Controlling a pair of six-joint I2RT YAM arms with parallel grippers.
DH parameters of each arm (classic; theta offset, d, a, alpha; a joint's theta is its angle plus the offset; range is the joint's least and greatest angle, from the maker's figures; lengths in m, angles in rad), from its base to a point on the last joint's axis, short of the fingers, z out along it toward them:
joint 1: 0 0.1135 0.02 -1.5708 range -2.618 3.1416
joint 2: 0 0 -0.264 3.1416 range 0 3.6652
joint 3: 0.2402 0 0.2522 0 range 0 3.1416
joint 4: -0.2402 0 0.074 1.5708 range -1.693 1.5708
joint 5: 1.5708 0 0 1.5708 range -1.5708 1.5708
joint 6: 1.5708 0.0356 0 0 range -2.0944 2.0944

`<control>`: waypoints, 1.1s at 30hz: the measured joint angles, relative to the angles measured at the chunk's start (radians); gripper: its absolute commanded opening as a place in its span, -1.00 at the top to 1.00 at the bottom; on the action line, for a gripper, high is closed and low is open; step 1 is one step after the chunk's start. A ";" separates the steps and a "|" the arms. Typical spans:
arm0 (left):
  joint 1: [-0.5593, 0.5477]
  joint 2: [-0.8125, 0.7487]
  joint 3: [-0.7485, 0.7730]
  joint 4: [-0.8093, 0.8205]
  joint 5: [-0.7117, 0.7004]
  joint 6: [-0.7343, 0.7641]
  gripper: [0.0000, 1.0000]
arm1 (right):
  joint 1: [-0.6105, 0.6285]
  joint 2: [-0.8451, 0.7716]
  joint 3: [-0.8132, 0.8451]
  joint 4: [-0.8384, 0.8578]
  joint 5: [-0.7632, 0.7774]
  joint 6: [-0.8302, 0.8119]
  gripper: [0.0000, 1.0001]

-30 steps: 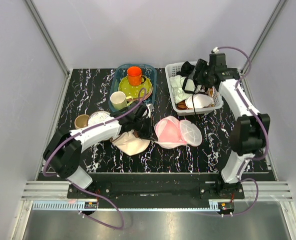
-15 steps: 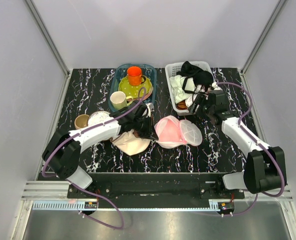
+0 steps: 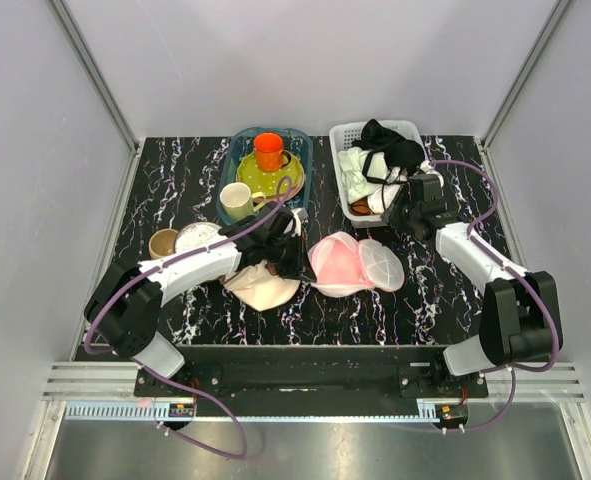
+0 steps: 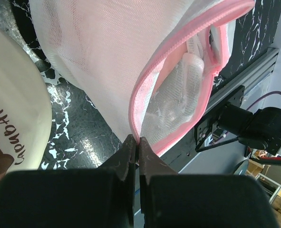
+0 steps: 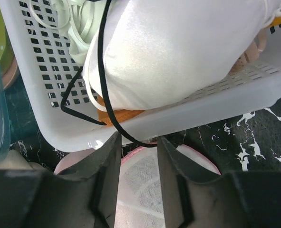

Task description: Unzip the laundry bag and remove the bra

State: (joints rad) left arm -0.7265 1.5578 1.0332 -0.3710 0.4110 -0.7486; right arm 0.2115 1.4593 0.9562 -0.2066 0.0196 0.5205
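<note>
The laundry bag (image 3: 379,265) lies open like a clamshell at mid table, its white mesh lid to the right. In its left half the lining shows, light pink. My left gripper (image 3: 293,262) is shut on the bag's pink rim (image 4: 145,95), which runs up from between its closed tips (image 4: 136,140). My right gripper (image 5: 138,140) hangs low at the basket's front wall, above the mesh lid (image 5: 140,190). Its fingers stand apart and hold nothing. A black strap (image 5: 107,95) dangles from the basket across the gap at the tips.
A white basket (image 5: 216,107) at the back right holds a white domed item (image 5: 178,47) and black cloth (image 3: 390,148). A blue tub (image 3: 237,150) holds an orange cup (image 3: 268,150). A beige cap (image 3: 260,290), a pale mug (image 3: 237,200) and a brown cup (image 3: 162,242) sit at the left.
My right arm swung from above the basket down to its front wall, near the bag's lid, and its jaws narrowed. The left gripper has kept its hold and its place.
</note>
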 measured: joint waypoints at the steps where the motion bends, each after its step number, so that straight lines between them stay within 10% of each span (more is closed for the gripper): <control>1: 0.000 0.000 0.000 0.000 0.000 0.003 1.00 | 0.000 0.003 0.002 0.000 0.006 0.003 0.46; 7: 0.000 0.010 0.001 0.000 0.005 0.015 1.00 | 0.005 0.006 0.007 0.014 0.023 0.016 1.00; 24: 0.000 0.090 0.069 -0.027 0.035 0.046 1.00 | 0.005 -0.062 0.143 -0.028 0.070 -0.032 1.00; 33: 0.000 0.114 0.137 -0.077 0.040 0.103 1.00 | -0.055 0.388 0.665 0.040 0.056 -0.063 1.00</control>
State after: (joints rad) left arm -0.7265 1.6718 1.1706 -0.4477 0.4515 -0.6456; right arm 0.1562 1.8473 1.6207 -0.1669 0.0757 0.4580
